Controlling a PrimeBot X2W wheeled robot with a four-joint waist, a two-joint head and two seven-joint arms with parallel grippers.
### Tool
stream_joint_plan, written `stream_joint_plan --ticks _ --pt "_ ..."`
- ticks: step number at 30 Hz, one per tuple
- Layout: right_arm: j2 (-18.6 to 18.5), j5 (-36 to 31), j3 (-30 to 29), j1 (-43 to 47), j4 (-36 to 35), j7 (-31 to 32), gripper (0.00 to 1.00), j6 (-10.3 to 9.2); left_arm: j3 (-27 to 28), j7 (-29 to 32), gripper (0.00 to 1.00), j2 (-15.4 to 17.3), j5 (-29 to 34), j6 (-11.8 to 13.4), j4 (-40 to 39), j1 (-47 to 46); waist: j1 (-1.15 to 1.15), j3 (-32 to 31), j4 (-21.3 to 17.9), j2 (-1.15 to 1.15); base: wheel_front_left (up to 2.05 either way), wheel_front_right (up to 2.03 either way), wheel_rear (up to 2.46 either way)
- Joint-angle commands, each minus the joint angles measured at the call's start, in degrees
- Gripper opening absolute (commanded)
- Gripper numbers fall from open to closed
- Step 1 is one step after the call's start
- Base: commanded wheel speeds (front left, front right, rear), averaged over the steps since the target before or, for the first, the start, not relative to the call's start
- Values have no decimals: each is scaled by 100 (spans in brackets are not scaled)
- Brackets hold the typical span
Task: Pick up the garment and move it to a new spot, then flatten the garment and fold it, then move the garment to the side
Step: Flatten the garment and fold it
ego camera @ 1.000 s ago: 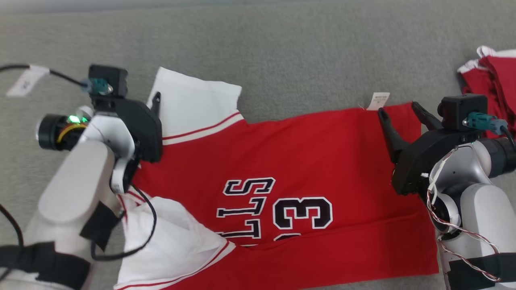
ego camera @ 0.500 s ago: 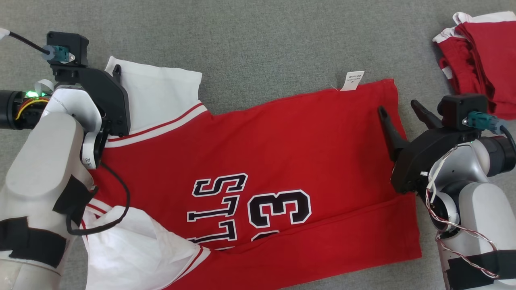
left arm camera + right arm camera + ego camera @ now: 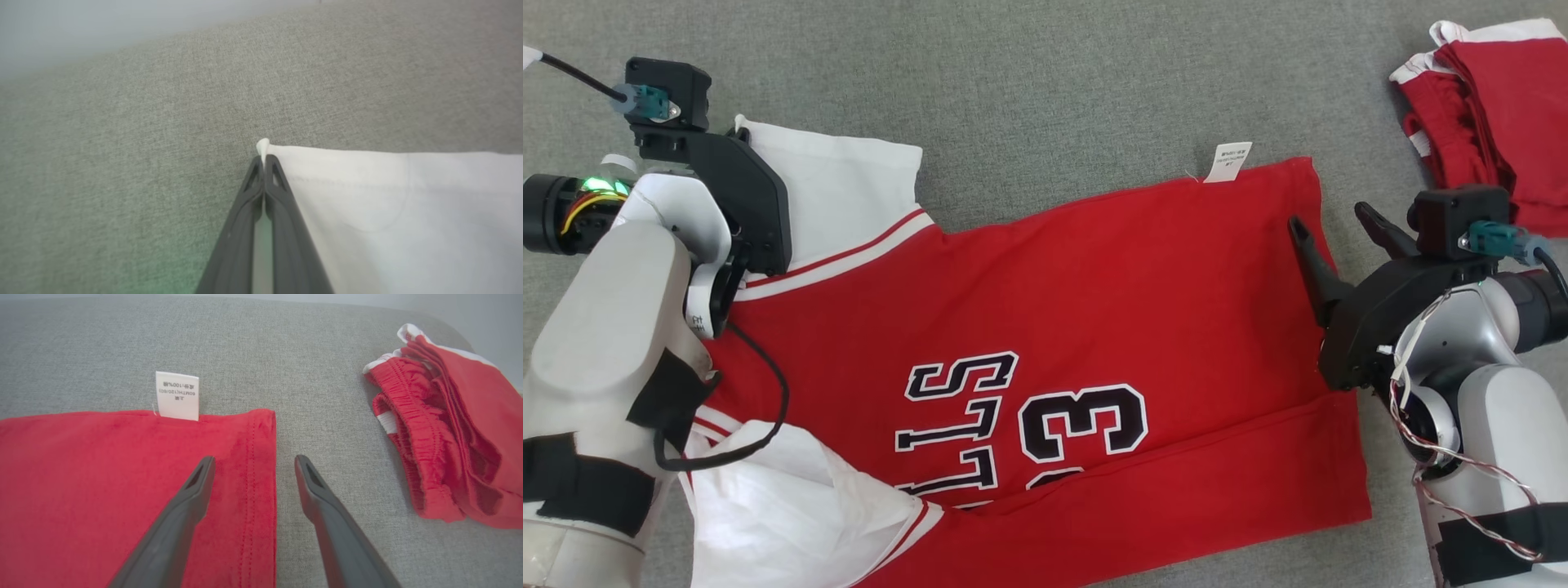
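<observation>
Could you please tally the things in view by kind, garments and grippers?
Garments: 2 (red jersey, folded red shorts)
Grippers: 2 (left gripper, right gripper)
Total: 4

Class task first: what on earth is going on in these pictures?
A two-armed robot is working on a red jersey spread on a grey surface. Its left gripper is shut on a corner of the white sleeve. Its right gripper is open at the hem, near the label. Red shorts lie apart.
</observation>
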Motion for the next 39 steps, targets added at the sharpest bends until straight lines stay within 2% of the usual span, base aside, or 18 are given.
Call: stream_joint_plan --ticks 1,5,7,11,18,28,30,31,32,33,34,36,39 --pt "-54 -20 28 -88 9 33 100 -15 -3 -16 0 26 -11 31 24 99 0 7 6 -1 0 0 0" --pt "-188 -225 50 -335 104 131 100 -15 104 -87 0 107 -116 47 -108 124 0 22 21 -1 0 0 0" --pt "-302 -494 66 -557 251 220 100 -15 181 -95 0 125 -268 -60 -256 183 0 39 61 -1 0 0 0" --pt "-488 -667 121 -803 498 404 100 -15 190 -58 0 196 -323 -113 -441 310 0 30 148 -1 0 0 0" --pt "-664 -372 383 -1137 948 754 100 -15 206 42 0 259 -403 -15 -749 404 0 15 238 -1 0 0 0" --pt "-902 -19 809 -1689 1812 885 100 -15 171 149 0 255 -477 95 -1099 511 0 89 334 -1 0 0 0" --pt "-937 38 897 -1759 1971 915 93 -15 160 184 0 252 -481 106 -1144 509 0 113 354 -1 0 0 0" --pt "-950 74 940 -1791 2053 930 77 -15 153 193 0 252 -485 107 -1161 506 0 123 362 -1 0 0 0" --pt "-950 74 940 -1791 2053 930 77 -15 153 193 0 252 -485 107 -1161 506 0 123 362 -1 0 0 0" --pt "-963 121 981 -1822 2121 948 70 -15 150 193 0 256 -490 105 -1174 503 0 131 370 -1 0 0 0" --pt "-979 178 1022 -1843 2184 971 53 -15 149 194 0 263 -499 108 -1188 499 0 139 377 -1 0 0 0" --pt "-997 275 1118 -1898 2299 988 43 -15 152 208 0 279 -519 114 -1206 490 0 154 389 -1 0 0 0" --pt "-1029 366 1231 -1926 2376 935 0 -15 164 190 0 287 -547 115 -1226 498 0 159 402 -1 0 0 0"
